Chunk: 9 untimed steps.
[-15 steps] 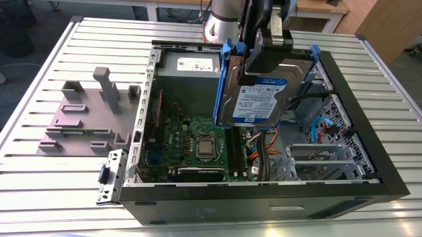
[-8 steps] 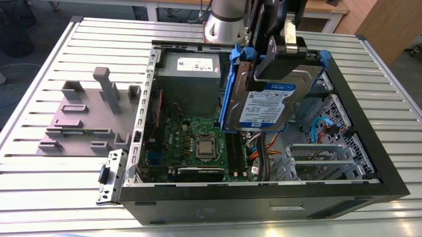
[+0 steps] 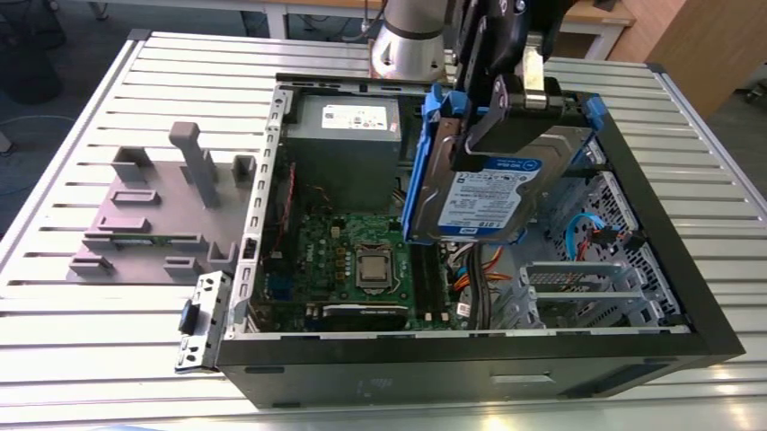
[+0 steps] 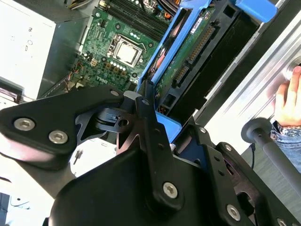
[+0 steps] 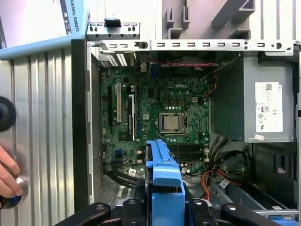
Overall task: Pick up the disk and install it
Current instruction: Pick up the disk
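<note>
the black gripper (image 3: 513, 108) is clamped on the disk (image 3: 486, 193), a flat silver metal hard drive with a white-and-blue label, framed by a blue plastic bracket. the disk hangs in the air, tilted steeply with its label toward the exterior view, above the open black computer case (image 3: 671, 296) and clear of its floor. in the second wrist view the black gripper links (image 4: 141, 155) crowd the foreground and the disk (image 4: 188, 61) shows edge-on, its green underside board and connector facing out, the blue bracket running along it. in the first wrist view the blue bracket (image 5: 165, 188) rises between the gripper's arms.

below the disk lies the green motherboard (image 3: 359, 251) with its square silver processor socket (image 3: 373, 267), and beside that the grey metal power supply box (image 3: 348, 135). orange and blue cables (image 3: 480, 269) tangle near the metal drive cage (image 3: 576, 287) on the exterior view's right.

the case rests on a ribbed aluminium worktop (image 3: 96, 323). on the exterior view's left, just beside the case, stands a grey plastic stand with upright posts (image 3: 156, 206). a person's hand (image 5: 7, 176) rests on the worktop beside the case in the first wrist view.
</note>
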Available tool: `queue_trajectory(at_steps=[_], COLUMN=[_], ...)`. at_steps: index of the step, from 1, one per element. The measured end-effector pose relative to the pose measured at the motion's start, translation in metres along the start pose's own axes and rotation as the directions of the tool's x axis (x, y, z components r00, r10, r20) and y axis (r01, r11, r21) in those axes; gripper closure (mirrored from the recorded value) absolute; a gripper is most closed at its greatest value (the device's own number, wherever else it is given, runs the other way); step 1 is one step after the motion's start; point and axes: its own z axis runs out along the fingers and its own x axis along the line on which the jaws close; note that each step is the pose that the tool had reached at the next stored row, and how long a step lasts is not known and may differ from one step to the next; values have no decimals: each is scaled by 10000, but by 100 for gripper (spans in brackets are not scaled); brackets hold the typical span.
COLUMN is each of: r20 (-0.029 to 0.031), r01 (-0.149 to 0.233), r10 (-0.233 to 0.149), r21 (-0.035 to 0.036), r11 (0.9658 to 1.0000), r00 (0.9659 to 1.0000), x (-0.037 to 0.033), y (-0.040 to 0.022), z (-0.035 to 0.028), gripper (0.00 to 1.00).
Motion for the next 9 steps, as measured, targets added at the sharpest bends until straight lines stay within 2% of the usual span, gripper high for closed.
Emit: queue_trajectory(at_steps=[5, 9], r20=[93, 166], r01=[-136, -143], r10=[136, 143], r21=[-1, -4], r11=[9999, 9999], r00=[9999, 9998], x=[25, 50], y=[-12, -67], z=[9, 14], gripper=[63, 63])
